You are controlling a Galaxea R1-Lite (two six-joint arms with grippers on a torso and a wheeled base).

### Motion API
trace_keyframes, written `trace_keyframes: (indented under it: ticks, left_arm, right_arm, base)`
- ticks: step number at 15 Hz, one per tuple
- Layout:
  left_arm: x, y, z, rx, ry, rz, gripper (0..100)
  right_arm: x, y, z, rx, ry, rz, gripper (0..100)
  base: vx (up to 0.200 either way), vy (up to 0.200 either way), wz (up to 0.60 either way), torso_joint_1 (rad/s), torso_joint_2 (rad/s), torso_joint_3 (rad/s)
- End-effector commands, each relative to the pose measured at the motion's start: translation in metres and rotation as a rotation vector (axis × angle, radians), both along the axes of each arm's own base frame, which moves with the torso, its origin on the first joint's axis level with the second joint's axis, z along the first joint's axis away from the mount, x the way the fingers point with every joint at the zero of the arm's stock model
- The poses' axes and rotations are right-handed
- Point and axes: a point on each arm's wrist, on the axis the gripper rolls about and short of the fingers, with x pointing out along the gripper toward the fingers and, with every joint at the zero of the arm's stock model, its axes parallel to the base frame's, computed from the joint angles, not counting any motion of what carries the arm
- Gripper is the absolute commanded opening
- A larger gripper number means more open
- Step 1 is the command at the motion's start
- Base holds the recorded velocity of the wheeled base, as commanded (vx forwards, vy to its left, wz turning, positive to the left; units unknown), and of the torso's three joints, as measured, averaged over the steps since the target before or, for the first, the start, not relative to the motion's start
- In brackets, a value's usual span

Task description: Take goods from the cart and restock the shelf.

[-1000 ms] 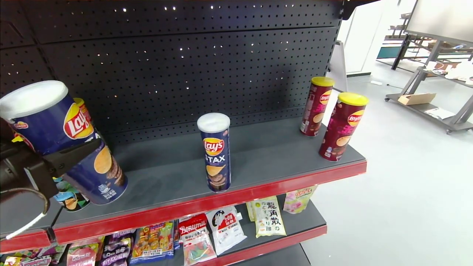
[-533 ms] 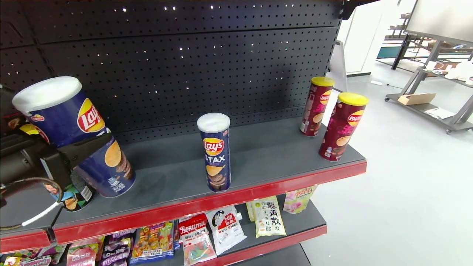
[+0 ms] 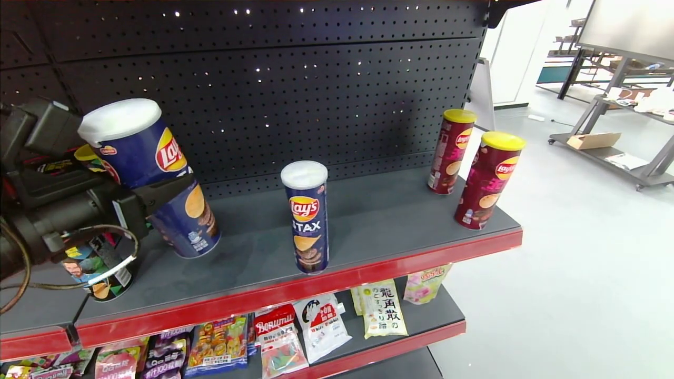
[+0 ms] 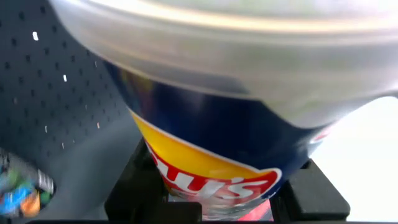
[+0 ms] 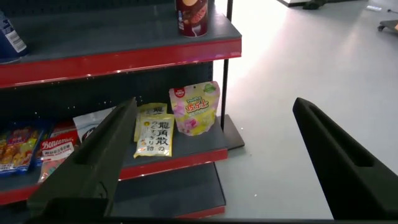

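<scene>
Blue chip can up at the left end of the shelf, and we have it firmly. The left gripper is clamped across its middle, black fingers pressed to either side of the tube just below the logo, closed down to the can's width. The can is tilted, its white lid leaning away to the left and its base down by the grey deck, some way in from the red front lip. Whether the base touches the deck, we cannot tell. In the left wrist view the can looms right up against the lens.

Below our left arm, near the front lip, a small colourful can stands partly hidden. Moving right, a second blue can stands upright by the front edge, well apart from ours. Behind it all runs the dark pegboard. Further right, near the shelf's end, we see a rear maroon can and a front maroon can, both yellow-lidded, close together but not touching. Under the deck, snack bags lie in a row on the lower shelf.

Over on our right side, the right gripper hangs spread wide with nothing between its fingers, out in front of the lower shelf's bags.
</scene>
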Motion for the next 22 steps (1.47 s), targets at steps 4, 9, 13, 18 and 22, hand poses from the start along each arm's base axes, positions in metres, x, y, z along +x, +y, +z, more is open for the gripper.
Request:
trace_keyframes:
  ticks: [4,9,13,18,22]
  left_arm:
    - [0.034,-0.013,-0.008,0.005,0.022,0.037,0]
    - [0.068,-0.018,-0.013,-0.021,0.034,0.086,0]
    - [0.087,-0.026,-0.022,-0.023,0.016,0.110,0]
    - [0.124,-0.042,-0.041,-0.018,0.039,0.118,0]
    - [0.161,-0.066,-0.052,-0.049,0.043,0.139,0]
  right_arm:
    - [0.000,0.000,0.000,0.000,-0.001,0.002,100]
    - [0.000,0.000,0.000,0.000,0.000,0.000,100]
    - [0.000,0.000,0.000,0.000,-0.001,0.000,100]
    - [0.000,0.000,0.000,0.000,0.000,0.000,100]
    - [0.000,0.000,0.000,0.000,0.000,0.002,100]
  base:
    - [0.000,0.000,0.00,0.000,0.00,0.000]
    - [0.000,0.000,0.00,0.000,0.00,0.000]
    - [0.000,0.000,0.00,0.000,0.00,0.000]
    - [0.000,0.000,0.00,0.000,0.00,0.000]
    - [0.000,0.000,0.00,0.000,0.00,0.000]
